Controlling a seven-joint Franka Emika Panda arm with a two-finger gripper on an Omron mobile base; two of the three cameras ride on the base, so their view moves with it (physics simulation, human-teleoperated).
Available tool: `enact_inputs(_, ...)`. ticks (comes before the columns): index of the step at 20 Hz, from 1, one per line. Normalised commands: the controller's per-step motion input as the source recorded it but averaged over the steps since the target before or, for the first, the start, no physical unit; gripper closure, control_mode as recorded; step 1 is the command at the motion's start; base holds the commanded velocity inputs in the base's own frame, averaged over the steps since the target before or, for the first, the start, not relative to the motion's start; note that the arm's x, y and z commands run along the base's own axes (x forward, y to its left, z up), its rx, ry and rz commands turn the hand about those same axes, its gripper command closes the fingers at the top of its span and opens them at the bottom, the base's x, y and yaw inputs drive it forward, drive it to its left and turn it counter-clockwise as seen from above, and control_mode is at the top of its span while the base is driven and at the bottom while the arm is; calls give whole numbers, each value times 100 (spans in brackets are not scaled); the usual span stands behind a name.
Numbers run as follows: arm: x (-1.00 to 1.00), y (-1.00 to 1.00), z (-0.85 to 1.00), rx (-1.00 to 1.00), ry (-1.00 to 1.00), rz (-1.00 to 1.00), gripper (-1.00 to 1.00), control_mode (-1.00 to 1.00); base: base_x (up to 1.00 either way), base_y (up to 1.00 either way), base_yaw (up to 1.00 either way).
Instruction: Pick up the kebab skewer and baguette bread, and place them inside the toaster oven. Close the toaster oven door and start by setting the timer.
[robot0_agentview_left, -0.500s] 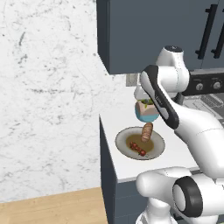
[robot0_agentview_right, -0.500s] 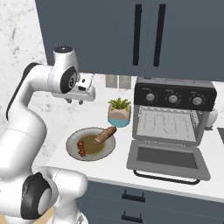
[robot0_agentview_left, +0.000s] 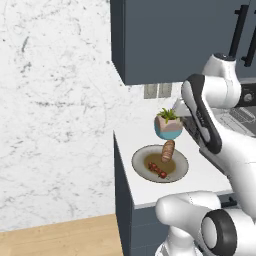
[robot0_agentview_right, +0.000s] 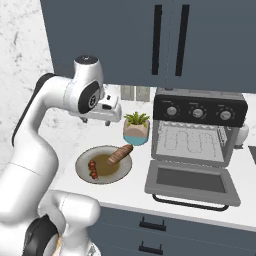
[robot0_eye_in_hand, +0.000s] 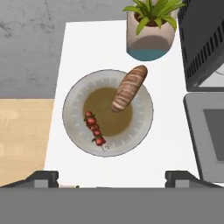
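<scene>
A grey plate (robot0_eye_in_hand: 144, 127) on the white counter holds the kebab skewer (robot0_eye_in_hand: 95, 129) with its red chunks and the tan baguette bread (robot0_eye_in_hand: 128, 88), which leans on the plate's far rim. They show again as the skewer (robot0_agentview_right: 93, 170) and baguette (robot0_agentview_right: 119, 154), and from the left as the skewer (robot0_agentview_left: 157, 170) and baguette (robot0_agentview_left: 168, 150). My gripper (robot0_eye_in_hand: 113, 178) hangs open high above the plate (robot0_agentview_right: 82, 167), holding nothing, with the hand (robot0_agentview_right: 96, 120) over its middle. The toaster oven (robot0_agentview_right: 198, 112) stands to the right. Its door (robot0_agentview_right: 192, 182) lies dropped open, the wire rack (robot0_agentview_right: 190, 142) showing.
A small potted plant (robot0_agentview_right: 136, 129) stands behind the plate, between it and the oven. The counter's left edge (robot0_eye_in_hand: 54, 113) drops to the wooden floor (robot0_eye_in_hand: 22, 140). Dark blue cabinets (robot0_agentview_right: 165, 40) hang overhead. A marble wall rises at the left.
The hand has moved a little to the right and lower, toward the plate. In the left base view the arm has swung clear of the plant. The plate, skewer and baguette lie as before.
</scene>
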Motion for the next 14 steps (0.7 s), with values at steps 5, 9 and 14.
enact_inputs(5, -81, -100, -2, 10, -23, 3, -100, -100, 0, 0, 0)
enact_inputs(9, -61, -97, 0, 1, -30, 4, -100, -100, 0, 0, 0)
enact_inputs(14, -16, -55, 0, 0, -29, 0, -100, -100, 0, 0, 0)
